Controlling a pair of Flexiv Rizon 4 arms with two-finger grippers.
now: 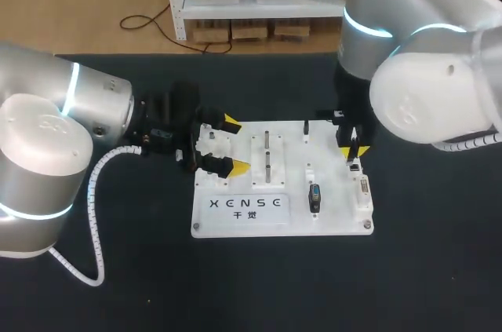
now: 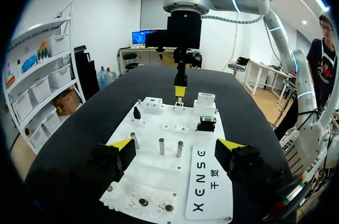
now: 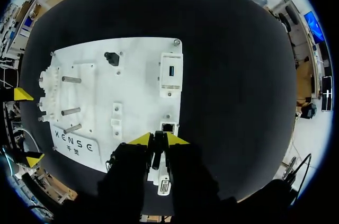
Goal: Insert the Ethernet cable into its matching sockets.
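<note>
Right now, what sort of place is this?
Probably a robotics lab bench: a white connector board on a black table, left gripper open over it, right gripper shut on an Ethernet plug at a socket.

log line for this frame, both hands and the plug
right hand: shut on plug, just short of socket | left hand: open, empty, over board edge | plug: not in socket

bright even light from above, soft shadows, little glare
</note>
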